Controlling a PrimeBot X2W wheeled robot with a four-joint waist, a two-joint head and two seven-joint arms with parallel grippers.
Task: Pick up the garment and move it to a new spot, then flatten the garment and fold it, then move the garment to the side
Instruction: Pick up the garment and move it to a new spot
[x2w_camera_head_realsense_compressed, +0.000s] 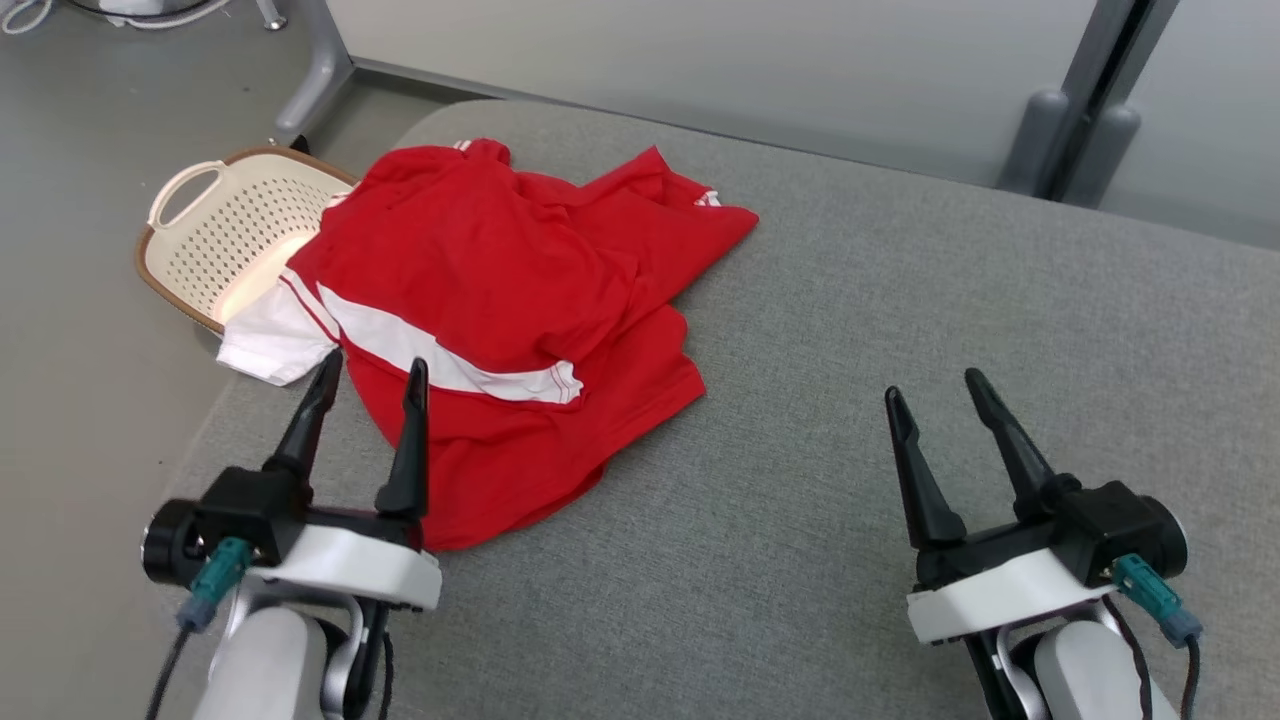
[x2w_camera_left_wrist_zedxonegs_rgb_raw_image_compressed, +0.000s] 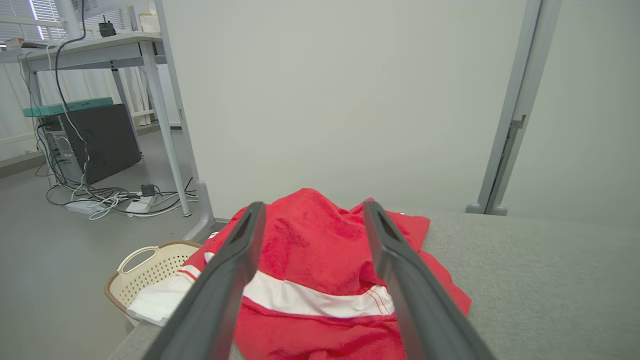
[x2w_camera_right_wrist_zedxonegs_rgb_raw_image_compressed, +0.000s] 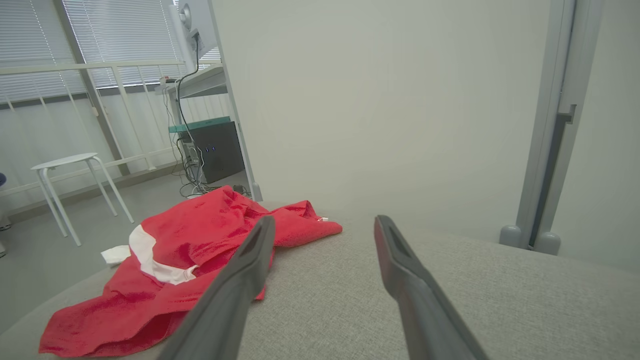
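Lying crumpled at the grey worktop's (x2w_camera_head_realsense_compressed: 850, 400) left edge, the red garment (x2w_camera_head_realsense_compressed: 480, 280) overhung toward a basket (x2w_camera_head_realsense_compressed: 230, 240); the left jaws stood apart beside it, the right jaws apart, well clear.

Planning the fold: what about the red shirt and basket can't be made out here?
Neckline of the red shirt: lost in its own crumpled folds, head view.
Its near edge: behind the left gripper, head view.
Its bottom: cut off by the frame, left wrist view.
Right side of the basket: covered by the shirt, head view.
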